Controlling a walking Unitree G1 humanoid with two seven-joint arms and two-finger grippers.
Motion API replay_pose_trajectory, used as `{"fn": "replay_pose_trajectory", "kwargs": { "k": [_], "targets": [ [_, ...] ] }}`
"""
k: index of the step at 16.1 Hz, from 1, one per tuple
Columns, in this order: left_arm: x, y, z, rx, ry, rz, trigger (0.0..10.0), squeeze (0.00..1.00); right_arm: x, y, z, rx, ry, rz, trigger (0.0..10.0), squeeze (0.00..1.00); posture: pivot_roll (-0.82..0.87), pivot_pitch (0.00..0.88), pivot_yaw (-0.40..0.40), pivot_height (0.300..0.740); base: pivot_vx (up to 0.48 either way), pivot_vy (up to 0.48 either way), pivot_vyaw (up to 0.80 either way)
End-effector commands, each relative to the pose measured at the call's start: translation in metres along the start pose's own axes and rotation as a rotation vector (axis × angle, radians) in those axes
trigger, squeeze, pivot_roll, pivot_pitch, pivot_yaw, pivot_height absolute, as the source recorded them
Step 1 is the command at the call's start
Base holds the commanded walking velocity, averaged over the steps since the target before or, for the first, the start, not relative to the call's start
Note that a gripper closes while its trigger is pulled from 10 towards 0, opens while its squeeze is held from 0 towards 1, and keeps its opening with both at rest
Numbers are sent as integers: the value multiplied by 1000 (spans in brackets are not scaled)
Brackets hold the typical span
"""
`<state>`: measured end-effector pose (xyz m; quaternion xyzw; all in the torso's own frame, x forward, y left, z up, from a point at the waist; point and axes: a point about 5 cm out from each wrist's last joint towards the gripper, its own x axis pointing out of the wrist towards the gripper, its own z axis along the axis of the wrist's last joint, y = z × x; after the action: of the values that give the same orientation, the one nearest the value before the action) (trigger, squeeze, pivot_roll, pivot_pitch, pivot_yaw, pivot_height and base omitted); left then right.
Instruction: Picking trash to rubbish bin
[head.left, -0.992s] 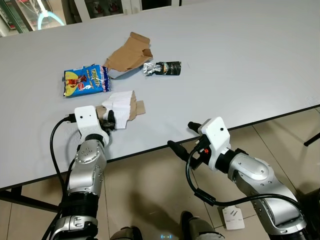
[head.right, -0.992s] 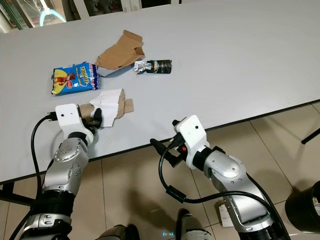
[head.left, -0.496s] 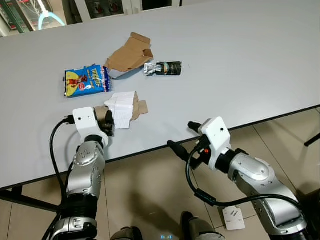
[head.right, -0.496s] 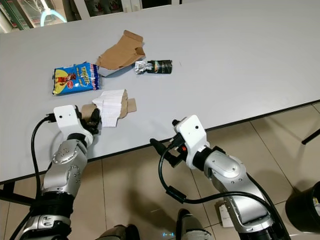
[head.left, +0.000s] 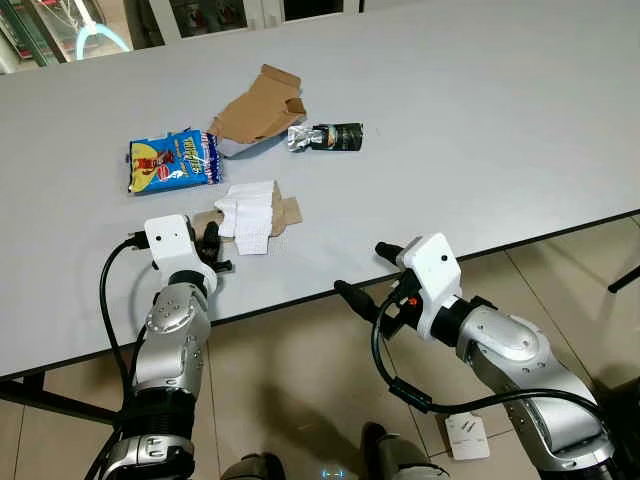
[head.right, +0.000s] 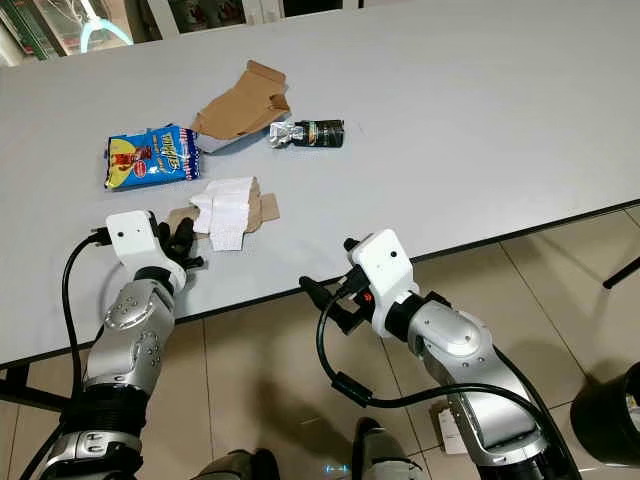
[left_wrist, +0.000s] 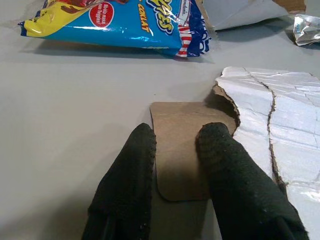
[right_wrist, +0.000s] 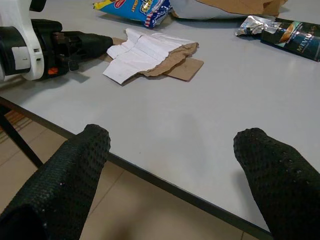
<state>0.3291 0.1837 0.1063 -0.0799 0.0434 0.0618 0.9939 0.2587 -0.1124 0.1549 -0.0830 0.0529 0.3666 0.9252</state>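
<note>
A torn piece of cardboard faced with white paper (head.left: 250, 215) lies flat on the grey table (head.left: 480, 120). My left gripper (head.left: 212, 245) is at its near brown flap (left_wrist: 180, 150), open, with one finger (left_wrist: 135, 160) on each side of that flap. Beyond lie a blue snack packet (head.left: 172, 160), a flattened brown carton (head.left: 258, 105) and a black and silver sachet (head.left: 327, 136). My right gripper (head.left: 362, 272) is open wide and empty, just above the table's near edge.
A black round container (head.right: 612, 415) stands on the tiled floor at the right. A scrap of white paper (head.left: 466, 436) lies on the floor near my right arm. A black leg (head.left: 625, 278) crosses the floor at the far right.
The torn cardboard was raised in my left gripper; it has dropped flat onto the table. The left gripper has let go. The right arm has not moved.
</note>
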Motion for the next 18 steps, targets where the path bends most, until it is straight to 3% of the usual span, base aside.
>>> {"fn": "replay_pose_trajectory", "kwargs": {
  "k": [1, 10, 14, 18],
  "targets": [
    [-10, 2, -35, -25, 149, 7, 0, 0, -1, 2, 0, -4, 1, 10, 10000, 0, -232, 206, 48, 740, 0, 0, 0],
    [-12, -5, 0, -2, -53, 13, 0, 0, 0, 3, 0, -5, 0, 10, 10000, 0, -231, 207, 45, 740, 0, 0, 0],
    [-14, -17, 35, 58, -221, -2, 0, 0, 0, 2, -1, -5, 3, 8, 10000, 0, -231, 207, 45, 740, 0, 0, 0],
    [-16, -26, 56, 84, -300, -22, 0, 0, 0, 2, -1, -6, 3, 7, 10000, 0, -224, 203, 45, 740, 0, 0, 0]
  ]
}}
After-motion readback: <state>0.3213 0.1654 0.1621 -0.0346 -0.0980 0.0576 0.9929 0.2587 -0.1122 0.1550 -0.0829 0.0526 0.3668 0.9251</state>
